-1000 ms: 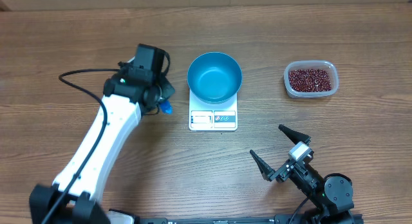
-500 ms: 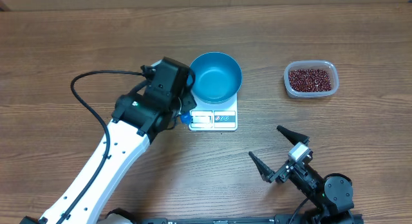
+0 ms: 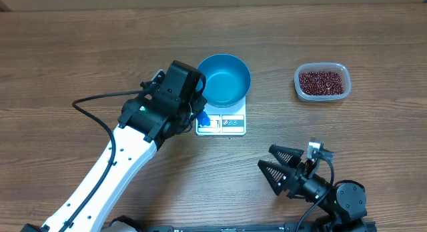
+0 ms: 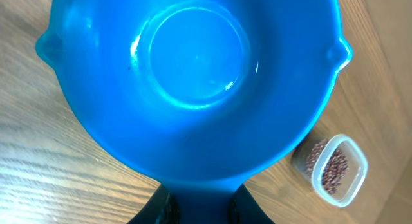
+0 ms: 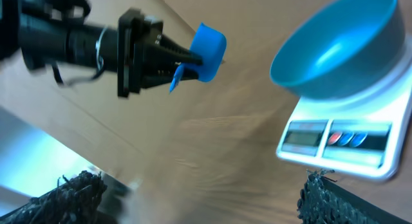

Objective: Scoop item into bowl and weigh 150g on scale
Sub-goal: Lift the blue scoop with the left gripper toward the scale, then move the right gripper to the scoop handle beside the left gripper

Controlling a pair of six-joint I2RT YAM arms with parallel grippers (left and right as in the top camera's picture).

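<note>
**Bean-weighing station, overhead and wrist views**

The beans (image 3: 322,82) lie as a loose dark red heap inside a clear tub (image 3: 341,71) at the 2 o'clock side of the wooden table (image 3: 80,52); none are seen outside the tub. The round blue bowl (image 3: 223,79) stands well apart from them, at the tub's 9 o'clock, and its inside is bare. The bowl rests on the white scale (image 3: 230,129), covering the 12 o'clock part of it; the display window and buttons run along the 6 o'clock edge. A small blue scoop (image 3: 202,119) is held up at the bowl's 7 o'clock, over the scale's 9 o'clock edge; it does not touch the scale. The left gripper (image 5: 188,58) is closed on the scoop's handle, cup pointing away from the fingers. In the left wrist view the cup of the scoop (image 4: 193,89) fills most of the picture and holds nothing, with the tub (image 4: 351,179) beyond its rim at 4 o'clock. The right gripper (image 3: 265,158) hangs at the scale's 5 o'clock, near the table's 6 o'clock edge, jaws spread wide and holding nothing.
</note>
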